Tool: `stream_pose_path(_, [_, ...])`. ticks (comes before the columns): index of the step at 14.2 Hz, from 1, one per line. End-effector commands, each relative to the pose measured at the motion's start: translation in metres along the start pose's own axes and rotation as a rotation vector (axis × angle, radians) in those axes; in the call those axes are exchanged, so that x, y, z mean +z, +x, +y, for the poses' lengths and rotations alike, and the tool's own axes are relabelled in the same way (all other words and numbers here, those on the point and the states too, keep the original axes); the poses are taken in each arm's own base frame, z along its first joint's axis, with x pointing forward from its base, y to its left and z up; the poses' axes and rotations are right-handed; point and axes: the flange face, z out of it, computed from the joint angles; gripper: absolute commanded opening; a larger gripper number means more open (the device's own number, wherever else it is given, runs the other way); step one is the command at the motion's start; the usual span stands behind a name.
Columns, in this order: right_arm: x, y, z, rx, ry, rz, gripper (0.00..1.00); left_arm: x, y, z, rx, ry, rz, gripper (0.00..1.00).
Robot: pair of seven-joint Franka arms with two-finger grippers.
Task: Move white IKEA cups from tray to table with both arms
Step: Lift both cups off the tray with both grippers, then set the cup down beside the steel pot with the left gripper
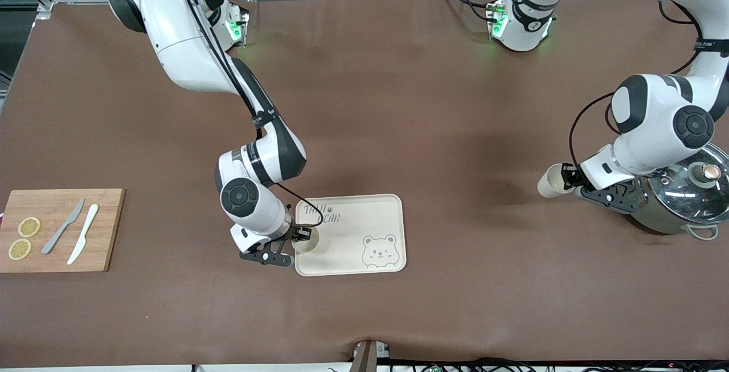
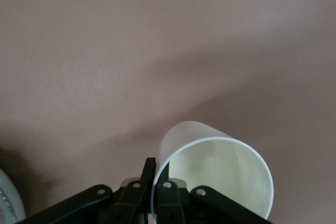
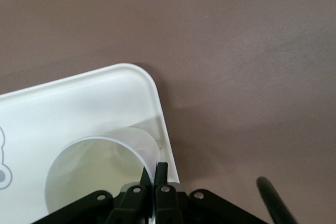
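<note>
My right gripper [image 1: 298, 237] is shut on the rim of one white IKEA cup [image 1: 308, 240]. The cup is upright in the bear tray [image 1: 364, 218], at the tray's corner nearest the right arm's end; I cannot tell if it rests on the tray floor. In the right wrist view one finger is inside the cup [image 3: 100, 174] and one outside, beside the tray rim [image 3: 149, 85]. My left gripper [image 1: 565, 180] is shut on the rim of the second white cup [image 1: 551, 182], held tilted above the bare table beside the pot. The left wrist view shows this cup [image 2: 215, 169] pinched at its rim.
A steel pot with a glass lid [image 1: 689, 192] stands at the left arm's end, under the left wrist. A wooden cutting board [image 1: 60, 229] with two lemon slices, a grey knife and a white knife lies at the right arm's end.
</note>
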Motion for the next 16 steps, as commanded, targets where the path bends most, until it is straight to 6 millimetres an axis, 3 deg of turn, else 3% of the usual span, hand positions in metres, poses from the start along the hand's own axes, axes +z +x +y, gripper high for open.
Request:
stream_pose_path(1, [-0.031, 0.019, 0.014, 0.042, 0.004, -0.008, 0.00, 0.024, -0.009, 0.003, -0.002, -0.031, -0.008, 0.00])
stream_pose_path(3, [-0.046, 0.035, 0.031, 0.051, 0.004, -0.015, 0.00, 0.033, -0.015, -0.008, -0.017, -0.038, -0.023, 0.00])
stream_pose_path(6, [-0.061, 0.058, 0.073, -0.013, 0.004, -0.014, 0.00, 0.057, -0.018, -0.017, -0.014, -0.047, -0.037, 0.00])
stream_pose_path(12, [-0.072, 0.097, 0.163, -0.156, -0.012, -0.002, 0.00, 0.061, -0.021, -0.026, -0.004, -0.030, -0.024, 0.00])
stream_pose_path(13, [-0.074, 0.106, 0.186, -0.183, -0.014, 0.002, 0.00, 0.060, -0.020, -0.024, 0.019, -0.019, -0.028, 0.68])
stream_pose_path(14, [-0.075, 0.111, 0.204, -0.217, -0.020, 0.002, 0.00, 0.058, -0.019, -0.024, 0.064, 0.020, -0.038, 1.00])
stream_pose_path(16, [-0.076, 0.123, 0.247, -0.277, -0.021, 0.005, 0.00, 0.050, -0.015, -0.023, 0.086, 0.048, -0.042, 1.00])
